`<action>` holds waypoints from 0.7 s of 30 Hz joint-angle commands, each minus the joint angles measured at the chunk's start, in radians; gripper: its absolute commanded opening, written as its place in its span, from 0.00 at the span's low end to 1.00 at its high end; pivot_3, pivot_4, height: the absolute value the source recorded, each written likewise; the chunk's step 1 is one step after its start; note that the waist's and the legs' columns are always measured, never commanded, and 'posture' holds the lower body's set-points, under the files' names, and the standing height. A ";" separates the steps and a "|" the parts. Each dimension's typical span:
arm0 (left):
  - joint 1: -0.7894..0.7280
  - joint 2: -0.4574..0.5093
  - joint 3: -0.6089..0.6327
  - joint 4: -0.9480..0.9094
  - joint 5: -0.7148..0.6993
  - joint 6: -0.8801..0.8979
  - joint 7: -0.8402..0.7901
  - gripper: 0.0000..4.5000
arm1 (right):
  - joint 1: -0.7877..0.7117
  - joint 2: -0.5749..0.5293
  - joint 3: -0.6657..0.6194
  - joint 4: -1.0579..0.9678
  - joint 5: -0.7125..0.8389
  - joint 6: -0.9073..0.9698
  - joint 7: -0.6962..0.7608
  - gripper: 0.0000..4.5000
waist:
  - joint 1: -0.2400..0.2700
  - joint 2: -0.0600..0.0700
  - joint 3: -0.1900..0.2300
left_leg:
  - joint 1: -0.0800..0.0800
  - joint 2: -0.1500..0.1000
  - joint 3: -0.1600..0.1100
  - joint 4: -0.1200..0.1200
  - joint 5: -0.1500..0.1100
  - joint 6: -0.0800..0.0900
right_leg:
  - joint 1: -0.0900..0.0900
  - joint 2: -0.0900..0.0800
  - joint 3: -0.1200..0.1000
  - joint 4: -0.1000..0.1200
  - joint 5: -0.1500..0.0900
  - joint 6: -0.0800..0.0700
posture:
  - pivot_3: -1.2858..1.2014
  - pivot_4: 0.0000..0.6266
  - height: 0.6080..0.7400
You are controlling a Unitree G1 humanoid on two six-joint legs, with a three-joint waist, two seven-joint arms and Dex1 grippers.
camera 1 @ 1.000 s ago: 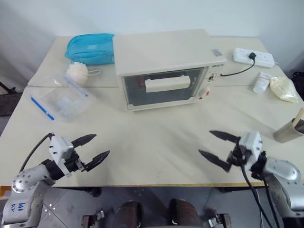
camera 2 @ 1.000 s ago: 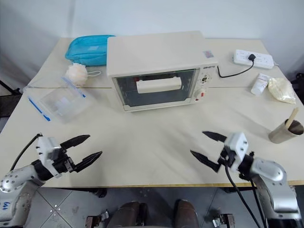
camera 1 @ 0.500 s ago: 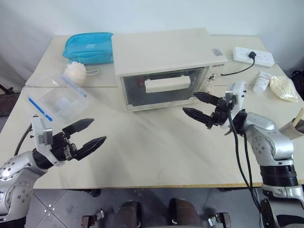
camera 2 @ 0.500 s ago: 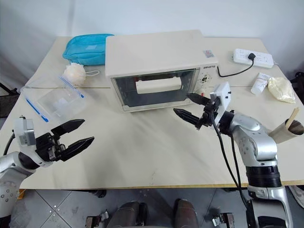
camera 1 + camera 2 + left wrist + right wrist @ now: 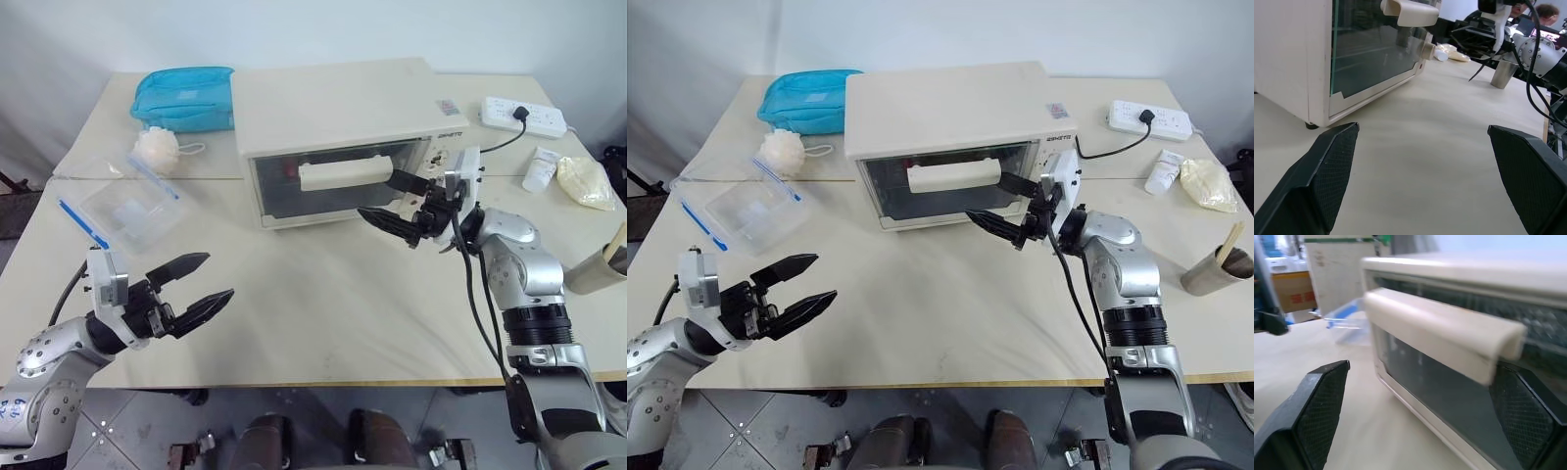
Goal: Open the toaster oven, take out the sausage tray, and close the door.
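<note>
The cream-white toaster oven (image 5: pixel 338 113) stands at the middle back of the table, its glass door (image 5: pixel 328 191) shut. My right gripper (image 5: pixel 377 194) is open and points sideways at the door, its upper finger just beside the right end of the white bar handle (image 5: pixel 345 173). The right wrist view shows that handle (image 5: pixel 1440 333) close ahead between the spread fingers (image 5: pixel 1312 416). Near the table's front left my left gripper (image 5: pixel 219 276) hovers open and empty, facing the oven's front (image 5: pixel 1371 54). The sausage tray is hidden behind the dark glass.
A blue pouch (image 5: pixel 186 98), a white mesh sponge (image 5: pixel 157 149) and a clear plastic box with blue clips (image 5: pixel 127 211) lie left of the oven. To the right are a power strip (image 5: pixel 524 116), a white tube (image 5: pixel 539 168), a crumpled bag (image 5: pixel 585 181) and a cup (image 5: pixel 1215 269).
My right gripper has travelled from the table's front right up and inward to the oven's handle, staying open. The left gripper has risen slightly, still open.
</note>
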 commanded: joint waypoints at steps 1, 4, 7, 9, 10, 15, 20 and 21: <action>-0.001 0.002 0.018 -0.008 -0.025 0.022 0.013 1.00 | 0.056 -0.028 -0.023 -0.105 0.036 -0.020 0.067 0.99 | 0.000 0.000 0.000 | 0.000 0.000 0.000 0.000 0.000 0.000 | 0.000 0.000 0.000 0.000 0.000 0.000 | 0.52 0.24 1.00; -0.015 0.015 0.031 0.002 -0.081 0.075 0.010 1.00 | 0.117 -0.058 -0.017 -0.176 0.021 -0.029 0.089 0.99 | -0.001 0.000 0.000 | 0.000 0.000 0.000 0.000 0.000 0.000 | 0.000 0.000 0.000 0.000 0.000 0.000 | 0.52 0.24 1.00; -0.073 0.020 0.057 0.026 -0.128 0.099 0.015 1.00 | 0.210 -0.119 -0.003 -0.268 -0.003 -0.058 0.143 0.99 | 0.001 0.000 0.000 | 0.000 0.001 0.000 0.000 0.000 0.000 | 0.000 0.000 0.000 0.000 0.000 0.000 | 0.52 0.24 1.00; -0.102 0.022 0.066 0.046 -0.144 0.116 0.019 0.96 | 0.240 -0.143 0.003 -0.289 -0.013 -0.073 0.160 1.00 | 0.001 0.000 0.000 | 0.000 0.000 0.000 0.000 0.000 0.000 | 0.000 0.000 0.000 0.000 0.000 0.000 | 0.52 0.24 1.00; -0.124 0.023 0.060 0.062 -0.136 0.113 0.014 0.91 | 0.253 -0.151 0.002 -0.291 -0.019 -0.083 0.164 1.00 | 0.001 0.000 0.000 | 0.000 0.000 0.000 0.000 0.000 0.000 | 0.000 0.000 0.000 -0.001 0.000 0.000 | 0.52 0.24 1.00; -0.336 0.022 -0.079 0.198 0.019 0.050 -0.012 0.58 | 0.265 -0.152 -0.016 -0.279 -0.041 -0.116 0.137 1.00 | 0.002 0.000 0.000 | 0.000 0.000 0.001 0.000 0.000 -0.001 | 0.000 0.001 0.000 0.000 0.000 0.000 | 0.52 0.24 1.00; -0.577 -0.045 -0.225 0.381 0.149 0.008 -0.014 0.23 | 0.259 -0.144 -0.012 -0.270 -0.054 -0.145 0.125 1.00 | 0.004 0.000 0.000 | 0.000 0.000 0.001 0.001 0.001 -0.001 | 0.000 0.001 -0.001 0.001 0.000 0.000 | 0.52 0.24 1.00; -0.597 -0.055 -0.237 0.405 0.170 -0.008 -0.017 0.16 | 0.259 -0.143 -0.010 -0.268 -0.055 -0.147 0.124 1.00 | 0.003 0.000 0.000 | 0.000 0.000 0.001 0.001 0.001 -0.001 | 0.000 0.001 -0.001 0.001 0.000 0.000 | 0.52 0.24 1.00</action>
